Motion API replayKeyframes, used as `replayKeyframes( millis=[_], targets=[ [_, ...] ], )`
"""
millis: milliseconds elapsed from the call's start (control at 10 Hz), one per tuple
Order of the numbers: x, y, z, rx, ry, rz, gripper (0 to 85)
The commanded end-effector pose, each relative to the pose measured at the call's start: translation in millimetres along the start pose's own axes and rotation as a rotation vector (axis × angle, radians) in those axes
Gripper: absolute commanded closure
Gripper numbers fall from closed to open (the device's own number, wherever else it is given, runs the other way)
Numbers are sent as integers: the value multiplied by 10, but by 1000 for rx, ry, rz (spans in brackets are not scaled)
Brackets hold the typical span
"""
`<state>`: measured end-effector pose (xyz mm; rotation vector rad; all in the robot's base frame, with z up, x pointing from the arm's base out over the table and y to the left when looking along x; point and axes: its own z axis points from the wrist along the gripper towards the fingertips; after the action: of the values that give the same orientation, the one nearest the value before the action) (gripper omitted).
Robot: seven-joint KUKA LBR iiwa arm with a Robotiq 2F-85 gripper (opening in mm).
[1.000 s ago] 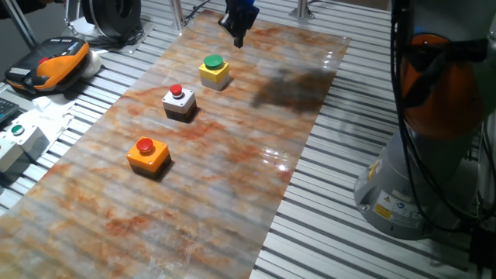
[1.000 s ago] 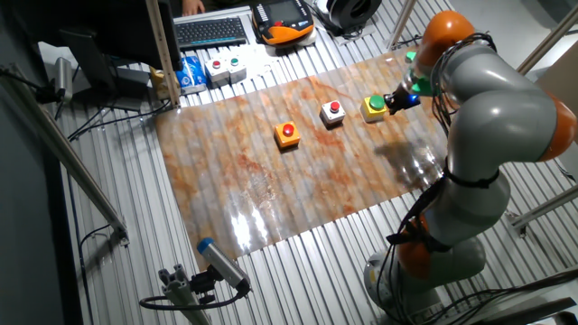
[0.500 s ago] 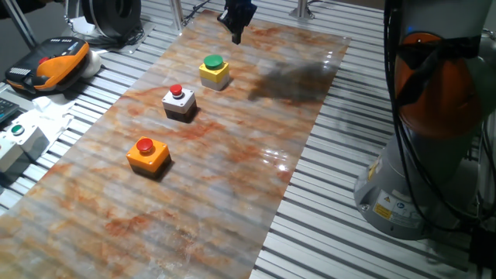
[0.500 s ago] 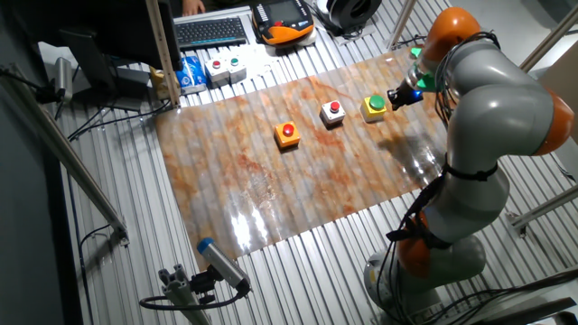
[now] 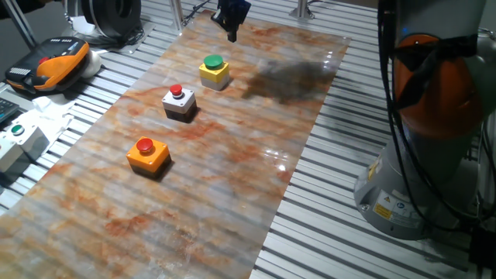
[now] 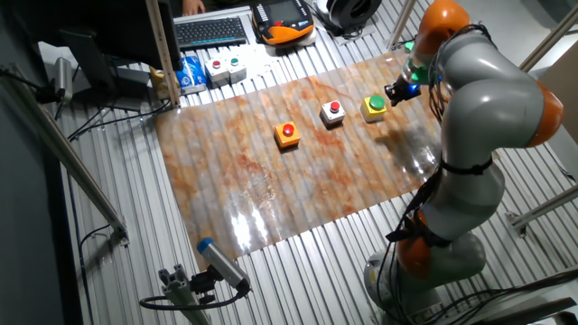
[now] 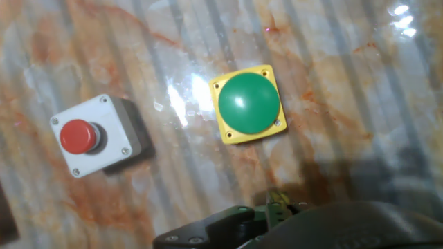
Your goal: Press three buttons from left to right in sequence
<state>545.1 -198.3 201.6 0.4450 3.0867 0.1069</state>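
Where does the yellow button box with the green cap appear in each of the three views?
One fixed view: yellow box, upper left of centre, top of the row.
The other fixed view: upper right, right end of the row.
Hand view: centre.
Shared landmark: grey-white box with red cap beside it.

A slatted metal table (image 5: 333,155) carries a long marbled sheet (image 5: 232,163) with rust-orange and grey streaks, laid diagonally across the slats. Three button boxes stand on the sheet in a line, apart from one another: the yellow box with green cap (image 5: 214,70) farthest, the grey-white box with red cap (image 5: 179,103) in the middle, and the orange box with red cap (image 5: 148,155) nearest. At the left, off the sheet, a white control box (image 5: 19,139) rests on the slats.
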Motion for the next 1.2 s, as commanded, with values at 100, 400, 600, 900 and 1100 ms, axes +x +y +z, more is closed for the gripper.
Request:
replayKeyframes(
  millis=[100,400,600,900,1100],
  targets=[
    [-48,-29,23,-6,-7,4,850],
    [-66,-43,75,27,-46,3,850],
    [-82,-48,105,26,-57,4,850],
    [-116,-54,79,30,-59,25,850],
    [-123,-49,93,18,-57,31,850]
  ],
)
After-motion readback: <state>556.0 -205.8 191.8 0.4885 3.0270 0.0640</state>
